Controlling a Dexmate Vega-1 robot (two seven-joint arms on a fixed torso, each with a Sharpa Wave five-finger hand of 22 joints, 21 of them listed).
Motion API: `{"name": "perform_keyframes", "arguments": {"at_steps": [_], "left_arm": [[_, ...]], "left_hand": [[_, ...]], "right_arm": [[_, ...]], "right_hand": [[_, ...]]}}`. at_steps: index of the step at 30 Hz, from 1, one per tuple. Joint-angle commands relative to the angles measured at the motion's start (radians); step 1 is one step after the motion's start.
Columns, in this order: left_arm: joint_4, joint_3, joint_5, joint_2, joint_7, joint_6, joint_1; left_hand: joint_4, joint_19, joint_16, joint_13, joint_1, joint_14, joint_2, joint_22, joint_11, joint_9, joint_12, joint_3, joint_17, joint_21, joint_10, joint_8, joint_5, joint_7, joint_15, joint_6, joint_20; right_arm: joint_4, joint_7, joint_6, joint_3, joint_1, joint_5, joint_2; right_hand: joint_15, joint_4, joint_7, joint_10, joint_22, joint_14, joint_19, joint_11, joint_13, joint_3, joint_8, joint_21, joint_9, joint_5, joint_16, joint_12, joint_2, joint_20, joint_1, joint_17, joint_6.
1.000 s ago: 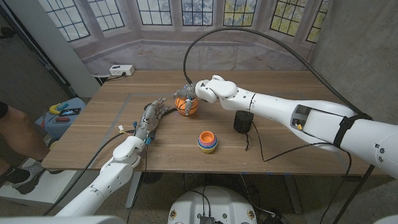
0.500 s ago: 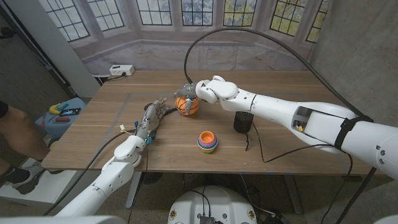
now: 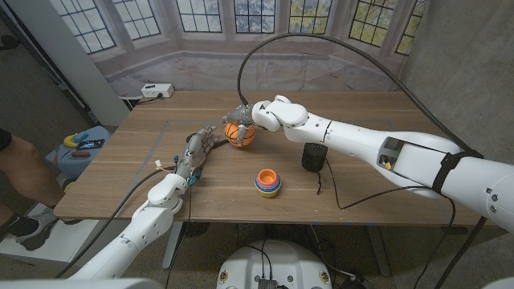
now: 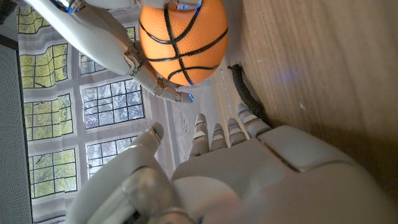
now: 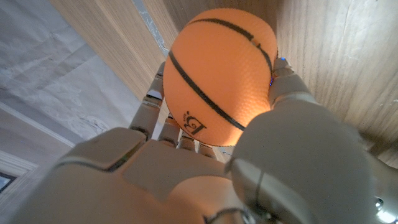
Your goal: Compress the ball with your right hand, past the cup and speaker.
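A: What does the place look like?
B: A wooden counter (image 3: 377, 120) with plank grain, and a printed backdrop (image 3: 241, 32) of leaded windows hung behind it. At 9 o'clock from the counter there's a blue bin (image 3: 80, 148) with tools on it, and a person's leg (image 3: 20, 172) at the edge.

A: Anything on the counter at 11 o'clock?
B: A white power strip (image 3: 157, 90) at the far corner. A black cable (image 3: 321, 48) arcs over the counter.

A: Any writing you can read?
B: One dark mark on the ball (image 5: 217, 74) in the right wrist view; I cannot tell what it says.

A: Where's the ball?
B: Mid-counter toward the far side, at 11 o'clock from the stacked cups (image 3: 268, 182) and 10 o'clock from the black speaker (image 3: 314, 156). It's orange with black seams, like a small basketball.

A: And the right hand (image 3: 250, 120)?
B: It grips the ball. The right wrist view shows the fingers (image 5: 152, 115) wrapped along one side and the thumb (image 5: 286, 81) against the other. Whether the ball touches the wood, I cannot tell.

A: The left hand (image 3: 197, 152)?
B: At 8 o'clock from the ball, near but apart. Its fingers (image 4: 217, 134) are released, loosely spread, holding nothing, and they point toward the ball.
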Motion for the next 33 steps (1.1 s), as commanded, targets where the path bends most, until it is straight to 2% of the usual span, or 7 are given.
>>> {"name": "perform_keyframes", "arguments": {"at_steps": [1, 9, 16, 24, 33], "left_arm": [[-0.005, -0.003, -0.002, 0.006, -0.003, 0.003, 0.001], [-0.016, -0.003, -0.006, 0.008, -0.004, 0.003, 0.010], [-0.031, -0.001, -0.003, 0.009, -0.002, 0.000, 0.019], [-0.052, 0.001, 0.003, 0.011, 0.008, 0.001, 0.032], [-0.068, 0.002, 0.006, 0.008, 0.018, -0.003, 0.044]], "left_hand": [[-0.002, 0.005, 0.000, 0.002, -0.007, 0.007, 0.003, 0.003, 0.005, 0.002, 0.006, 0.007, 0.002, -0.002, 0.007, -0.002, -0.004, -0.006, 0.002, 0.003, 0.009], [-0.003, 0.005, 0.000, 0.002, -0.009, 0.008, 0.003, 0.003, 0.004, 0.002, 0.006, 0.009, 0.002, -0.003, 0.008, -0.003, -0.004, -0.007, 0.002, 0.002, 0.009], [-0.003, 0.005, 0.000, 0.002, -0.010, 0.009, 0.003, 0.003, 0.006, 0.002, 0.006, 0.010, 0.002, -0.003, 0.009, -0.004, -0.004, -0.007, 0.002, 0.002, 0.009], [-0.004, 0.006, 0.000, 0.002, -0.011, 0.009, 0.003, 0.004, 0.005, 0.002, 0.006, 0.011, 0.002, -0.003, 0.009, -0.004, -0.004, -0.006, 0.003, 0.002, 0.010], [-0.005, 0.006, 0.000, 0.002, -0.012, 0.009, 0.002, 0.004, 0.005, 0.002, 0.006, 0.013, 0.002, -0.003, 0.009, -0.004, -0.004, -0.006, 0.003, 0.003, 0.010]], "right_arm": [[-0.058, 0.017, -0.022, 0.040, -0.020, 0.037, -0.023], [-0.134, 0.044, -0.052, 0.093, -0.053, 0.102, -0.057], [-0.191, 0.057, -0.065, 0.160, -0.088, 0.203, -0.094], [-0.262, 0.058, -0.093, 0.183, -0.115, 0.227, -0.135], [-0.296, 0.050, -0.082, 0.247, -0.145, 0.332, -0.166]], "right_hand": [[0.000, 0.001, 0.003, 0.002, 0.003, 0.006, 0.004, 0.006, 0.005, 0.007, 0.004, -0.001, 0.002, 0.003, -0.003, 0.008, -0.001, -0.001, 0.007, 0.005, 0.003], [0.004, 0.002, 0.007, -0.007, 0.003, 0.003, 0.002, 0.012, 0.011, 0.008, 0.001, -0.004, 0.002, 0.003, -0.008, 0.010, -0.001, -0.001, 0.007, 0.008, -0.001], [0.006, 0.003, 0.009, -0.012, 0.004, 0.004, -0.002, 0.015, 0.016, 0.009, -0.003, -0.007, 0.002, 0.002, -0.010, 0.013, 0.001, -0.001, 0.008, 0.012, -0.005], [0.009, 0.003, 0.007, -0.014, 0.004, 0.002, -0.002, 0.018, 0.020, 0.010, -0.004, -0.009, 0.001, 0.001, -0.014, 0.017, 0.000, 0.000, 0.009, 0.014, -0.003], [0.015, 0.003, 0.007, -0.019, 0.004, -0.003, -0.004, 0.024, 0.025, 0.011, -0.005, -0.011, 0.001, 0.000, -0.019, 0.019, -0.001, 0.002, 0.010, 0.017, 0.000]]}}
